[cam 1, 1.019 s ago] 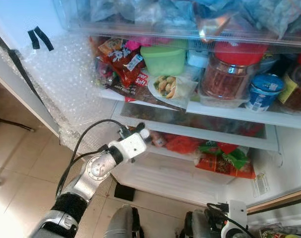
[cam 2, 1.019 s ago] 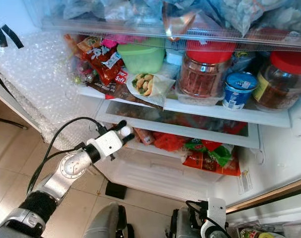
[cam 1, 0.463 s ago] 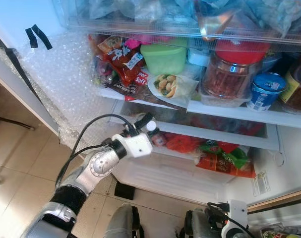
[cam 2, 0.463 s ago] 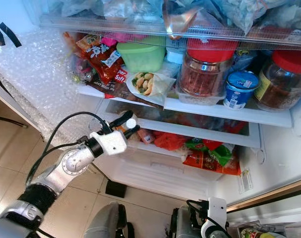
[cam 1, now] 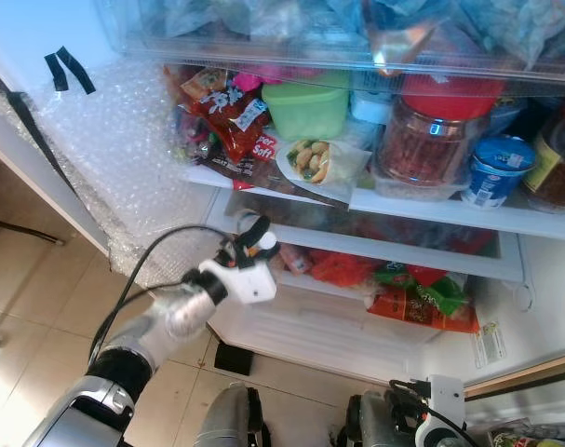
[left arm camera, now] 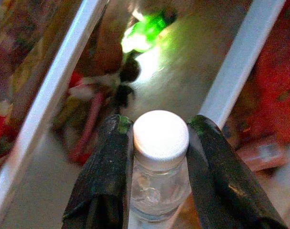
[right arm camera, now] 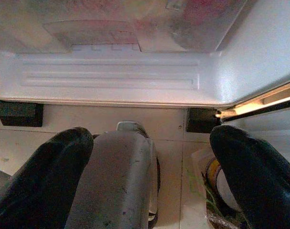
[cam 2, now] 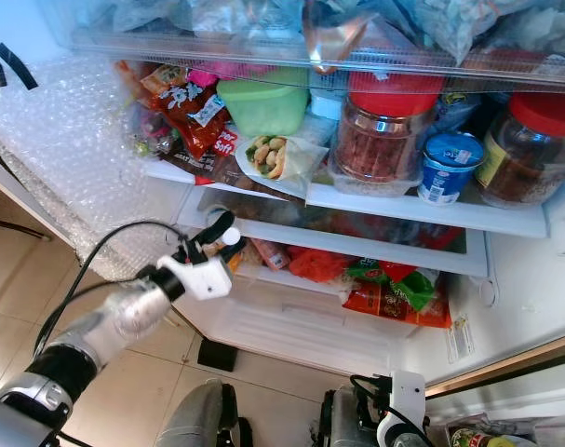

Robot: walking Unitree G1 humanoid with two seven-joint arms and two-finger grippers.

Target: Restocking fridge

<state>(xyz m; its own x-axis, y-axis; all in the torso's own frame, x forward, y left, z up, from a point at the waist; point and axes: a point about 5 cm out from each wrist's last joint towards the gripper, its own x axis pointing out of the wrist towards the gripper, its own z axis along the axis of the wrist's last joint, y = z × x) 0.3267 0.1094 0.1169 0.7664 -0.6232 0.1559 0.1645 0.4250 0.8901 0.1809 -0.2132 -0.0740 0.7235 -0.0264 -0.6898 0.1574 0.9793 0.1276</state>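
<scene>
Our left tool (cam 1: 254, 244) clenches a white-capped clear bottle (left arm camera: 160, 157); it has risen toward the glass shelf (cam 1: 384, 244) at twelve o'clock, so placement seems near; our right tool (right arm camera: 149, 181) hangs released.

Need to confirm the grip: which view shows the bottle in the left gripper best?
Left wrist view: the bottle, white-capped, sits clamped between the left gripper fingers. The eye views show its cap by the lower shelf front.

A small clear bottle (left arm camera: 159, 167) with a white cap, upright, at the fridge's lower shelf (cam 1: 394, 250)
</scene>
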